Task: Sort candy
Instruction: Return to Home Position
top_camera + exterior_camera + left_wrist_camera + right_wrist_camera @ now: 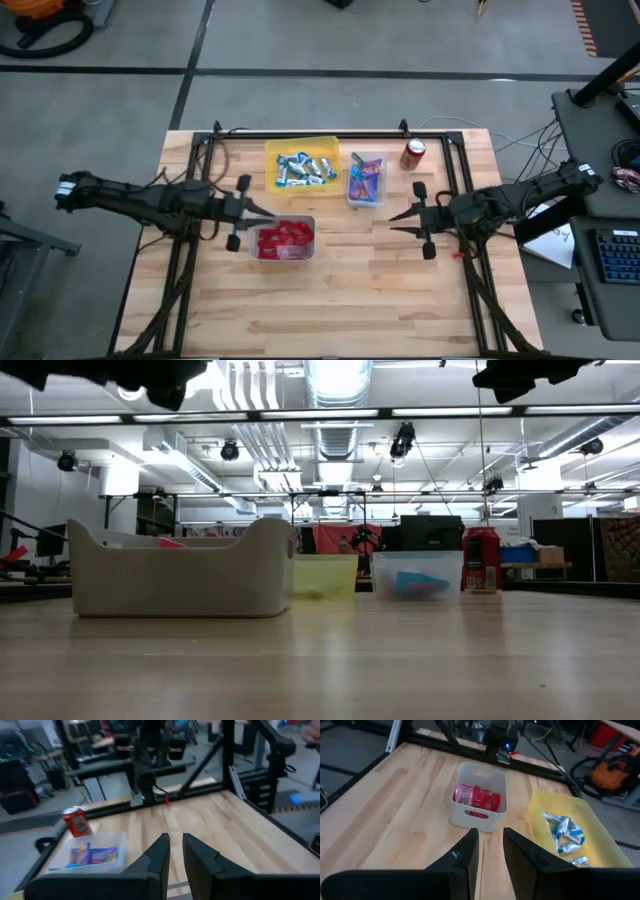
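"Fingers point(161, 851)?"
"Left gripper point(176, 840): parted a crack; right gripper point(491, 836): wider — both empty."
"Candy point(283, 240)?"
"Binned: red in gray bin point(283, 219) toward 9 o'clock, blue point(303, 168) at 12, purple-and-blue point(367, 182) at 1."
"Risk?"
"Left tips sit well above gray bin — retreating should clear it."

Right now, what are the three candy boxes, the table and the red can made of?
The gray box looks like matte plastic, with thick molded walls and a handle slot. The yellow box is probably plastic and slightly see-through. The clear box is transparent plastic: candy shows through its wall. The table is wood, pale planks with visible grain. The can is likely metal, going by its silvery top, though I can't be sure.
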`<state>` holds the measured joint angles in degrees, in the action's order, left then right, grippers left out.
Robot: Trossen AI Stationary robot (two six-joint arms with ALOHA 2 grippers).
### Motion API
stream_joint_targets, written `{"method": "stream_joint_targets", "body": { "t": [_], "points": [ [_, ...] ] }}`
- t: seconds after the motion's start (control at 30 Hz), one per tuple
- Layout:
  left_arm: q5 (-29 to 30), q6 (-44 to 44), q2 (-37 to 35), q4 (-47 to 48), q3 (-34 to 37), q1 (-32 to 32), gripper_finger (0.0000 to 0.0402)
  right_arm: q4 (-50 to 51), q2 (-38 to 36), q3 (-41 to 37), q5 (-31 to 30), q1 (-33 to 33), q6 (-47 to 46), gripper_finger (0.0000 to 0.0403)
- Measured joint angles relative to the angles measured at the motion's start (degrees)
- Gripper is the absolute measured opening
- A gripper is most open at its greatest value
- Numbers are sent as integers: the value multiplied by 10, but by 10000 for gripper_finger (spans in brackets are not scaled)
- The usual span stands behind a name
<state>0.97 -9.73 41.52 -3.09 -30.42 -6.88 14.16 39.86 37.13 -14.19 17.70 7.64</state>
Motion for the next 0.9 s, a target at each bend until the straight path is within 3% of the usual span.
{"method": "stream_joint_targets", "body": {
  "t": [0.3,0.9],
  "points": [
    [0,11,-144,-61,124,41,37,-89,-74,-73,28,-36,20,82],
    [-2,42,-351,-54,243,49,37,-106,-288,-210,41,-70,-5,81]
  ]
}}
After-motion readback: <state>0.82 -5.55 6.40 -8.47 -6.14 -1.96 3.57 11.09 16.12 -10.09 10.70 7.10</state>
